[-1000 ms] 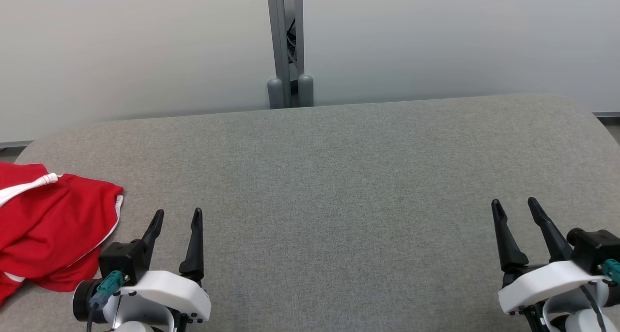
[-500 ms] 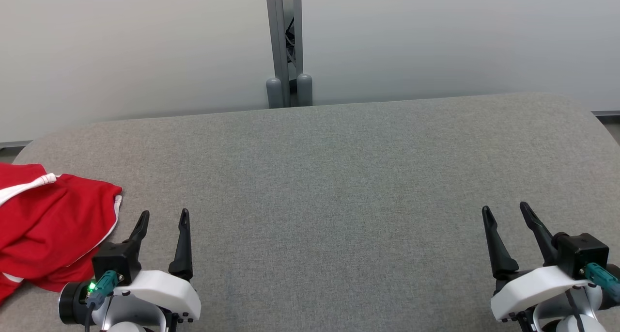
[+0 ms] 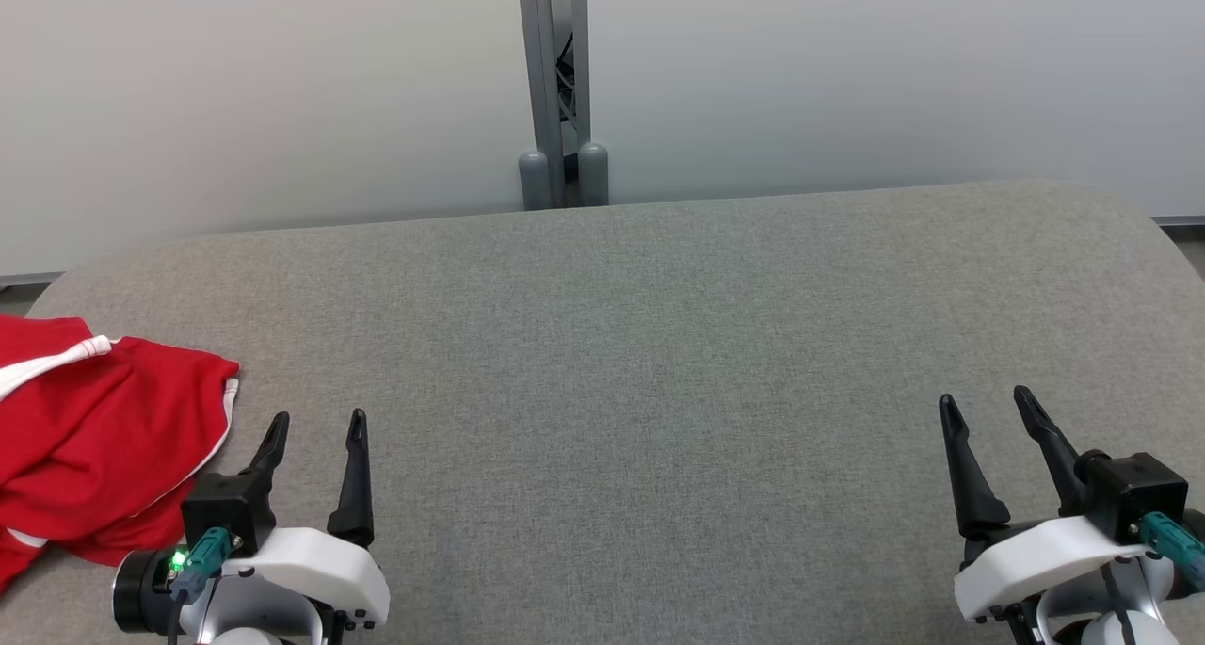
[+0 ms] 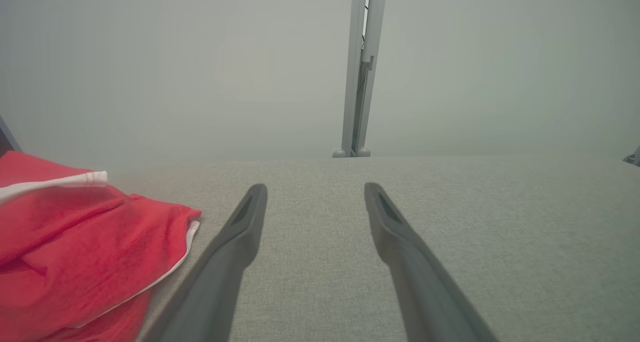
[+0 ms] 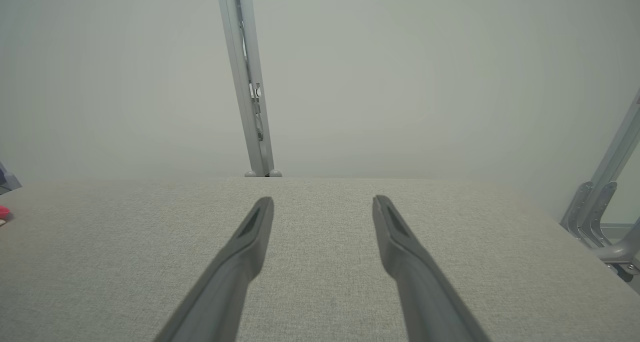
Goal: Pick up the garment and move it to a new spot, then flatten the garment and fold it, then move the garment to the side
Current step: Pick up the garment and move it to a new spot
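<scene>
At the far left, a folded red cloth bundle with a curving white edge (image 3: 94, 438) is lying on the grey fabric-covered table (image 3: 640, 344), running off the left side of the head view, with a plain white band showing along its upper fold. This bundle is the garment, so the garment is lying at the far left of the table. Just beside the bundle's right edge, and apart from it, the left gripper (image 3: 318, 417) is hovering over the near part of the table with its two long dark fingers (image 3: 356, 475) pointing away from the robot and standing spread wide, nothing between them. A small green light is glowing on the dark block at its wrist. In the left wrist view the same fingers are framing bare grey fabric, with the red bundle off to their left. Past the table's far edge, near the middle, a grey metal post (image 3: 553, 80) is rising in front of a pale wall (image 3: 847, 71), with two rounded grey caps (image 3: 563, 176) sitting at its foot. At the lower right, well apart from the left gripper, the right gripper (image 3: 984, 397) is hanging over the table, its fingers likewise parted wide and gripping nothing, bare fabric lying between them in the right wrist view. At the right edge of that view, angled grey metal brackets (image 5: 597, 209) are standing beyond the table's corner.
</scene>
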Tool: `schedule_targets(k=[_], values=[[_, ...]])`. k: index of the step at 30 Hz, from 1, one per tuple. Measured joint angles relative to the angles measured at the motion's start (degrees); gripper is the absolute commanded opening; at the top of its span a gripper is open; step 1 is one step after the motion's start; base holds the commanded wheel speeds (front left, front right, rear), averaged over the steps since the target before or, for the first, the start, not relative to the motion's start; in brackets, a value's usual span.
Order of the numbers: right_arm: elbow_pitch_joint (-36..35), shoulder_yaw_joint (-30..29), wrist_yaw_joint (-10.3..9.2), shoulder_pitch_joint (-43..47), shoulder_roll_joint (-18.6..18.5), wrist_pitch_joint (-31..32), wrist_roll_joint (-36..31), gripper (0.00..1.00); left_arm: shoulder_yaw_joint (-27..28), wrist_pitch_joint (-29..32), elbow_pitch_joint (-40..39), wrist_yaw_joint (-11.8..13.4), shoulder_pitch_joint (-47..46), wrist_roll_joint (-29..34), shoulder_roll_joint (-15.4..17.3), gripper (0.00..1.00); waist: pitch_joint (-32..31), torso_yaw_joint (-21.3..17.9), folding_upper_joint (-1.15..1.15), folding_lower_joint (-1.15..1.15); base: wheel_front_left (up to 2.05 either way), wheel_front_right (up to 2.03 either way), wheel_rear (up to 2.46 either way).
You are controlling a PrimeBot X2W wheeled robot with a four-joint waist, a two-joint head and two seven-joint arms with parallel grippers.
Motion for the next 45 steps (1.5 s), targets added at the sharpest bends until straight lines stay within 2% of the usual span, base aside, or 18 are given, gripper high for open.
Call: schedule_targets(k=[9, 14, 20, 33, 41, 45], values=[[0.0, -0.1, 0.0, 0.0, 0.1, 0.0, 0.2, 1.0, -0.3, 0.0, 0.0, 0.5, 0.0, -0.2, 0.2, 1.0, 0.0, 0.7, 0.0, 0.0, 0.0, 0.0, 0.0], [-0.5, 0.0, 0.0, 0.3, 0.1, -0.4, 0.2, 1.0, -0.5, -0.4, 0.0, 0.5, -0.8, -0.5, 0.2, 1.0, 0.2, 2.7, 0.0, 0.0, 0.0, 0.0, 0.0], [-2.0, 0.9, 0.0, 0.4, 0.2, -0.6, 0.2, 1.0, -0.4, -1.2, -0.7, 1.0, -1.5, -0.5, 0.8, 1.0, 0.4, 7.4, 0.0, 0.0, 0.0, 0.0, 0.0], [-2.8, 2.0, 0.01, 0.0, 0.4, -1.1, 0.8, 1.0, 2.0, -3.4, -1.6, 2.5, -2.5, -3.5, 0.5, 1.0, 1.2, 20.7, 0.0, 0.0, 0.0, 0.0, 0.0], [-2.2, 2.3, 0.01, -0.3, 0.4, -1.6, 1.5, 1.0, 2.6, -3.6, -2.1, 3.3, -2.3, -4.5, 0.5, 1.0, 1.5, 26.5, 0.0, 0.0, 0.0, 0.0, 0.0], [-1.9, 2.6, 0.01, -0.4, 0.4, -1.7, 1.9, 1.0, 2.5, -3.6, -2.2, 3.5, -2.3, -4.7, 0.5, 1.0, 1.7, 27.5, 0.0, 0.0, 0.0, 0.0, 0.0]])
